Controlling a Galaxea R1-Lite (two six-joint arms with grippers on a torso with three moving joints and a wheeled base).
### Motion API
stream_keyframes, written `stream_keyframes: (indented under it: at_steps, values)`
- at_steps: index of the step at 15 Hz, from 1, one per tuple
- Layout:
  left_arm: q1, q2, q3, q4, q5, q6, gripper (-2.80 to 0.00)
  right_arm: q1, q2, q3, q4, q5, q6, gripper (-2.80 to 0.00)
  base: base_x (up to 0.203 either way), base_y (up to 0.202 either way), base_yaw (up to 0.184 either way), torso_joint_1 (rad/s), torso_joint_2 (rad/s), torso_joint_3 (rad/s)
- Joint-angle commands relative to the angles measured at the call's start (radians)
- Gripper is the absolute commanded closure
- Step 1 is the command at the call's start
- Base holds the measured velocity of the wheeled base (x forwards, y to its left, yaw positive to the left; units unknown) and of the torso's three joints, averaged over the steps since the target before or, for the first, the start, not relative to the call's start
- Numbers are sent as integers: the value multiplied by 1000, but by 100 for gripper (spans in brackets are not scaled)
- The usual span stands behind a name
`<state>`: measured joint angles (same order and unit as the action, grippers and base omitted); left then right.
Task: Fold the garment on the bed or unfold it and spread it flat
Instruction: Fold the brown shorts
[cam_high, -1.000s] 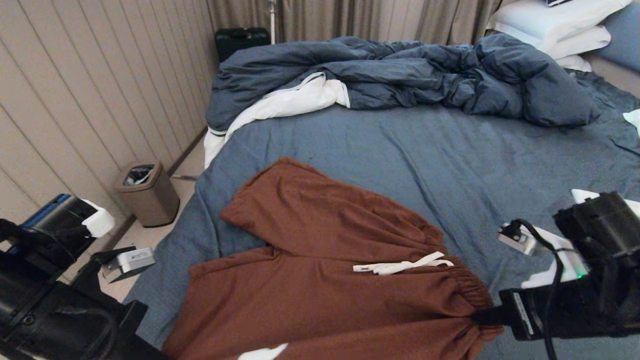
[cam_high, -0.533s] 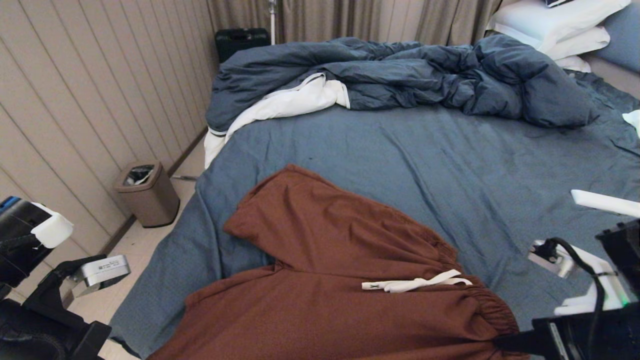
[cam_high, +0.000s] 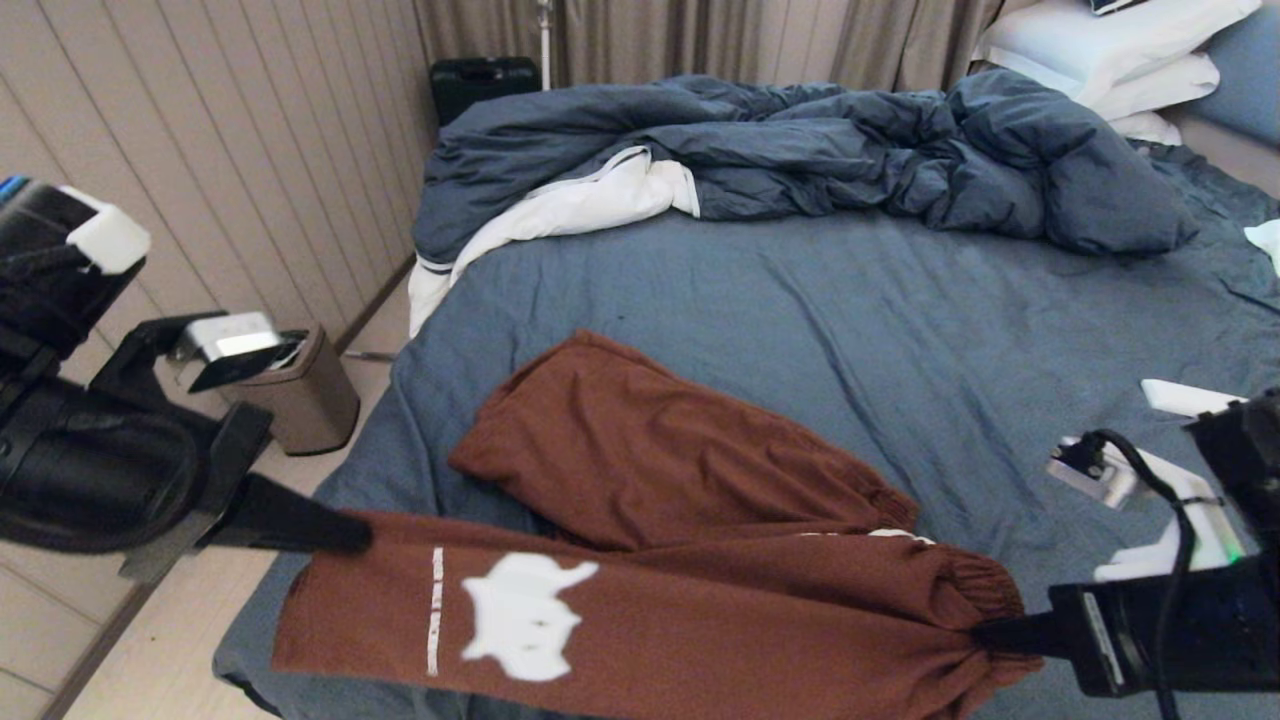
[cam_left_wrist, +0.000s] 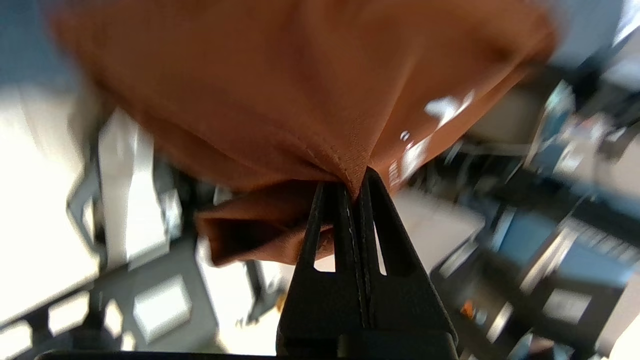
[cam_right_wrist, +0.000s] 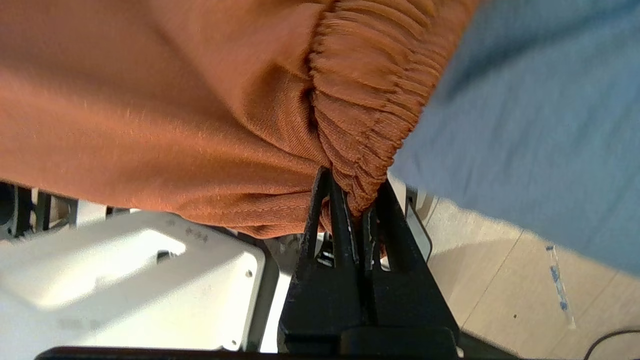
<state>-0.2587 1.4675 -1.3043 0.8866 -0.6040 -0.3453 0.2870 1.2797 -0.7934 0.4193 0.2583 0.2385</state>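
Observation:
The garment, rust-brown shorts, lies at the near left of the bed. Its near leg is lifted and folded over, showing a white graphic and a white stripe. My left gripper is shut on that leg's hem corner, above the bed's left edge. My right gripper is shut on the gathered elastic waistband at the near right. The far leg rests flat on the slate-blue sheet. The drawstring is mostly hidden under the fold.
A rumpled dark blue duvet with white lining lies across the far side of the bed. White pillows sit at the far right. A brown bin stands on the floor left of the bed, a black case by the curtain.
My left gripper rose into view holding the near leg's hem, lifting that leg and turning it over so the white graphic shows. The drawstring got covered. The right gripper stayed on the waistband.

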Motion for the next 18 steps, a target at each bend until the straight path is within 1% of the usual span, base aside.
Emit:
stream_keyframes:
  at_steps: [1, 4, 5, 6, 7, 10, 11, 12, 13, 14, 16, 17, 18]
  values:
    - [5, 153, -164, 3, -3, -19, 0, -2, 113, -46, -18, 4, 2, 0, 0, 0, 0, 0, 0, 0]
    - [10, 336, -417, 11, 1, -53, 0, -17, 245, -99, -109, 10, 2, 0, 0, 0, 0, 0, 0, 0]
    - [11, 404, -514, 15, 2, -64, 0, -39, 287, -116, -147, 23, 2, 0, 0, 0, 0, 0, 0, 0]
    - [11, 473, -585, 10, 4, -75, 0, -73, 312, -136, -170, 45, 2, 0, 0, 0, 0, 0, 0, 0]
    - [9, 522, -618, -24, 9, -82, 0, -108, 321, -150, -175, 69, 2, 0, 0, 0, 0, 0, 0, 0]
    - [-4, 606, -640, -250, 34, -116, 0, -236, 348, -207, -179, 171, -1, 0, 0, 0, 0, 0, 0, 0]
    - [-5, 626, -641, -334, 52, -154, 0, -274, 361, -225, -180, 209, -3, 0, 0, 0, 0, 0, 0, 0]
    - [-4, 643, -641, -423, 80, -189, 0, -287, 369, -231, -180, 228, -7, 0, 0, 0, 0, 0, 0, 0]
    - [-3, 663, -641, -503, 120, -217, 0, -288, 373, -229, -180, 230, -5, 0, 0, 0, 0, 0, 0, 0]
    - [2, 678, -641, -566, 156, -234, 0, -287, 379, -228, -180, 230, -5, 0, 0, 0, 0, 0, 0, 0]
    - [26, 699, -641, -648, 173, -239, 0, -282, 389, -231, -188, 230, -6, 0, 0, 0, 0, 0, 0, 0]
    - [42, 705, -641, -673, 172, -238, 0, -281, 391, -228, -198, 230, -5, 0, 0, 0, 0, 0, 0, 0]
    - [55, 709, -640, -673, 169, -238, 0, -276, 395, -221, -207, 230, -7, 0, 0, 0, 0, 0, 0, 0]
